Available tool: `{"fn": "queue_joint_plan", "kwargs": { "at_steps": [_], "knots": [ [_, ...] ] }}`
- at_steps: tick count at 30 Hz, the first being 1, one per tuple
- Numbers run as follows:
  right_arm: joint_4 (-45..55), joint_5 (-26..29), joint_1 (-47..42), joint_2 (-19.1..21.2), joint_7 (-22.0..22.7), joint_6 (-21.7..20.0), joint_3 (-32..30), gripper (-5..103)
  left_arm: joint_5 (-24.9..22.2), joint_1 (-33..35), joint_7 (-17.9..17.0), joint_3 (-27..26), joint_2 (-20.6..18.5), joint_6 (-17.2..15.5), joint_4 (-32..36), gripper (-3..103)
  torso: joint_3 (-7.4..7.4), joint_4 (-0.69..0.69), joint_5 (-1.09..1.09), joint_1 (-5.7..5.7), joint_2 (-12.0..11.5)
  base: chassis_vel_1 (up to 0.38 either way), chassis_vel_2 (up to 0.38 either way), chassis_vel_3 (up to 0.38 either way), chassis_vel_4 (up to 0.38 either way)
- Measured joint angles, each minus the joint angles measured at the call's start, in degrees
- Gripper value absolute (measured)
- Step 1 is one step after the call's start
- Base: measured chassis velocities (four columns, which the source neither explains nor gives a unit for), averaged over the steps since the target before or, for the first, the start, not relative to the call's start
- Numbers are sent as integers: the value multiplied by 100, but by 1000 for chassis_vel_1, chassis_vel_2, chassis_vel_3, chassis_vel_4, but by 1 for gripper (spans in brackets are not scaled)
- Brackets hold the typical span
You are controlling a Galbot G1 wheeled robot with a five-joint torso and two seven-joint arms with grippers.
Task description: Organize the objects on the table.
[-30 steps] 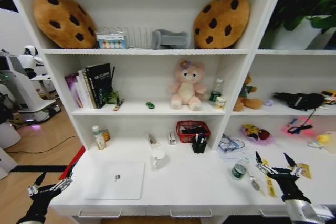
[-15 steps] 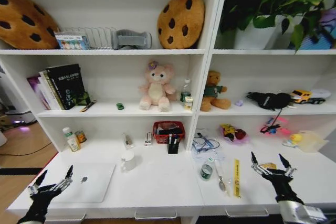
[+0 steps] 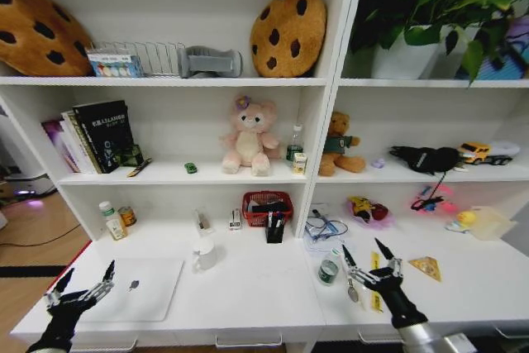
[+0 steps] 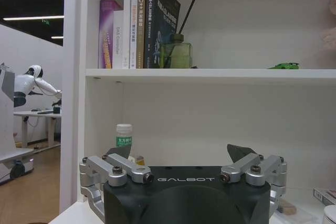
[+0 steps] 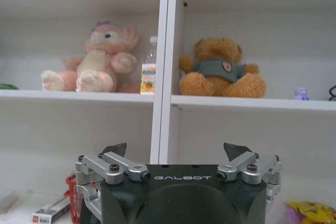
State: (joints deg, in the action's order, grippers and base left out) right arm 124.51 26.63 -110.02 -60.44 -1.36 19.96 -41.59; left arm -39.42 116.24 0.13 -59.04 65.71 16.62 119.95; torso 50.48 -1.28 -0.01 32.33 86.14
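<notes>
On the long white table (image 3: 256, 291), a silver laptop (image 3: 149, 287) lies closed at the front left. My left gripper (image 3: 87, 274) hovers open at its front left corner, empty. My right gripper (image 3: 365, 252) is open above a spoon (image 3: 351, 289) and a yellow strip (image 3: 374, 297), beside a small clear bottle with a green label (image 3: 328, 270). A yellow triangular piece (image 3: 427, 267) lies to its right. The tiny green toy car (image 3: 191, 168) sits on the shelf above, and the car (image 4: 283, 66) also appears in the left wrist view. Each wrist view shows its own gripper, left (image 4: 178, 153) and right (image 5: 176, 148), open and empty.
A white mug (image 3: 203, 254), a red basket (image 3: 266, 204), a black pen holder (image 3: 273, 229) and a coiled cable (image 3: 322, 225) stand toward the back of the desk. A bottle (image 3: 107, 219) and a can (image 3: 126, 216) stand at back left. Books (image 3: 103, 134) and plush toys (image 3: 246, 138) fill the shelves.
The camera swung right, then held nearly still. My right gripper moved left from the desk's right part to above the spoon and yellow strip, uncovering the yellow triangle. The left gripper stayed put.
</notes>
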Motion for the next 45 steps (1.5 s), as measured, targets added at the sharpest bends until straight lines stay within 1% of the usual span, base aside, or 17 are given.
{"fn": "queue_joint_plan", "kwargs": {
  "at_steps": [3,13,14,17,19,20,22,23,25,26,28,29,31,32,33,34,45],
  "knots": [
    [-239,37,197,84,167,-259,89,100,0,0,0,0,0,0,0,100,0,-1,0,0,0,0,0,0,0],
    [-765,22,744,154,184,-531,635,100,0,0,0,0,0,0,0,100,0,-1,1,0,0,0,0,0,0],
    [-813,13,863,153,209,-597,766,103,0,0,0,0,0,0,0,100,0,-1,1,0,0,0,0,0,0],
    [-903,-26,1019,147,244,-649,908,100,0,0,0,0,0,0,0,100,0,0,0,0,0,0,0,0,0],
    [-1013,-87,1154,122,303,-653,1023,91,0,0,0,0,0,0,0,100,0,0,1,0,0,0,0,0,0],
    [-1013,-87,1154,122,303,-653,1023,91,0,0,0,0,0,0,0,100,0,0,1,0,0,0,0,0,0],
    [-1050,-107,1197,85,356,-652,1070,81,0,0,0,0,0,0,0,100,0,0,1,0,0,0,0,0,0],
    [-1050,-107,1197,85,356,-652,1070,81,0,0,0,0,0,0,0,100,0,0,1,0,0,0,0,0,0],
    [-1057,-131,1190,64,367,-633,1071,70,0,0,0,0,0,0,0,100,0,-1,0,0,0,0,0,0,0],
    [-1057,-131,1190,64,367,-633,1071,70,0,0,0,0,0,0,0,100,0,-1,0,0,0,0,0,0,0],
    [-1056,-173,1170,31,383,-599,1074,59,0,0,0,0,0,0,0,100,0,-1,0,0,0,0,0,0,0],
    [-1056,-173,1170,31,383,-599,1074,59,0,0,0,0,0,0,0,100,0,-1,0,0,0,0,0,0,0],
    [-1031,-235,1146,3,401,-574,1078,48,0,0,0,0,0,0,0,100,0,-1,0,0,0,0,0,0,0],
    [-1031,-235,1146,3,401,-574,1078,48,0,0,0,0,0,0,0,100,0,-1,0,0,0,0,0,0,0],
    [-1018,-244,1141,-3,407,-572,1079,43,0,0,0,0,0,0,0,100,0,-1,0,0,0,0,0,0,0],
    [-991,-261,1137,-20,425,-570,1081,32,0,0,0,0,0,0,0,100,0,-1,0,0,0,0,0,0,0],
    [-431,-279,700,-182,604,-546,792,30,0,0,0,0,0,0,0,100,0,0,1,0,-1,0,0,0,0]
  ]
}}
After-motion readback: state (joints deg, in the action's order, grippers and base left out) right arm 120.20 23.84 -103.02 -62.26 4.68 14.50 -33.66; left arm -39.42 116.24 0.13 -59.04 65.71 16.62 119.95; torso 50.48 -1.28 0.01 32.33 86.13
